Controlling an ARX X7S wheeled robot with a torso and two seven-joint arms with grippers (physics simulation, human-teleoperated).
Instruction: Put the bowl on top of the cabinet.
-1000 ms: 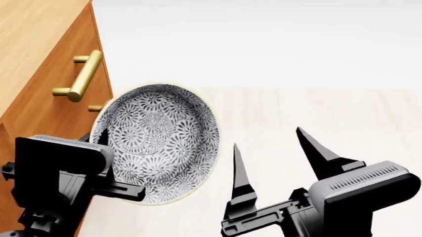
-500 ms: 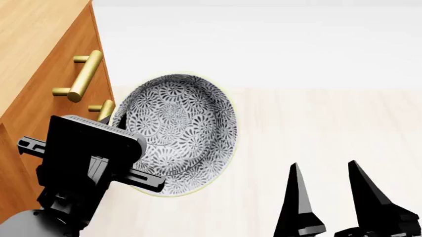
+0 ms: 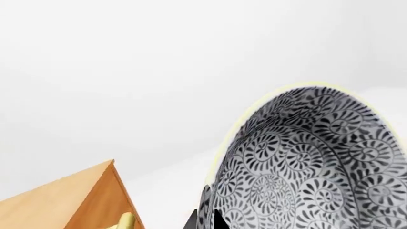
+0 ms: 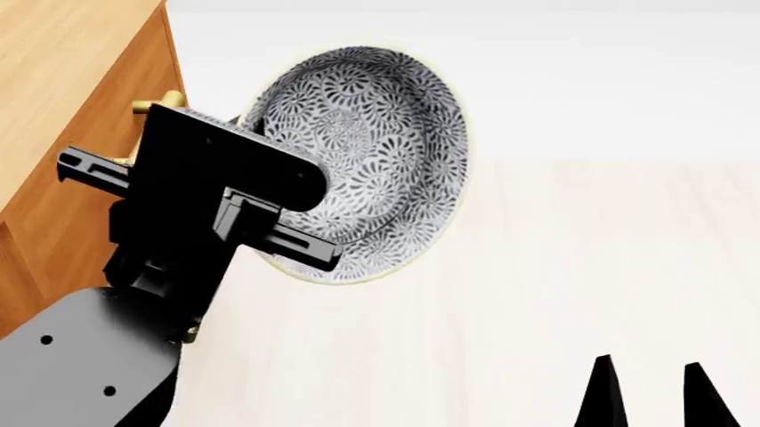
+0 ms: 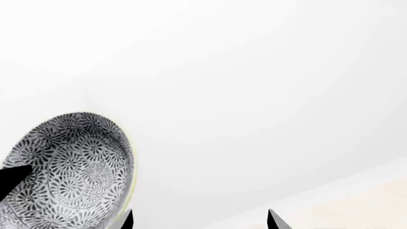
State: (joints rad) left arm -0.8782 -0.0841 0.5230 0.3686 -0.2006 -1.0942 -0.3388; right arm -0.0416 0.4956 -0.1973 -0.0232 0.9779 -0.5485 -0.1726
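The bowl, white with a dense dark grey floral pattern, hangs tilted on edge in the air, its inside facing the head camera. My left gripper is shut on its left rim; in the left wrist view the two fingertips pinch the bowl's wall, with the left gripper at that frame's bottom edge. The orange-brown cabinet stands just left of the bowl, its lighter top running up the head view's left edge. My right gripper stands open and empty at the lower right, apart from the bowl; only the right gripper's tips show.
A brass handle on the cabinet front peeks out behind my left arm; the handle and a cabinet corner also show in the left wrist view. Pale wood floor spreads to the right, with a white wall behind.
My left arm has lifted the bowl up and to the right, from beside the drawer handle to higher along the cabinet's side. The right gripper has sunk toward the lower right corner.
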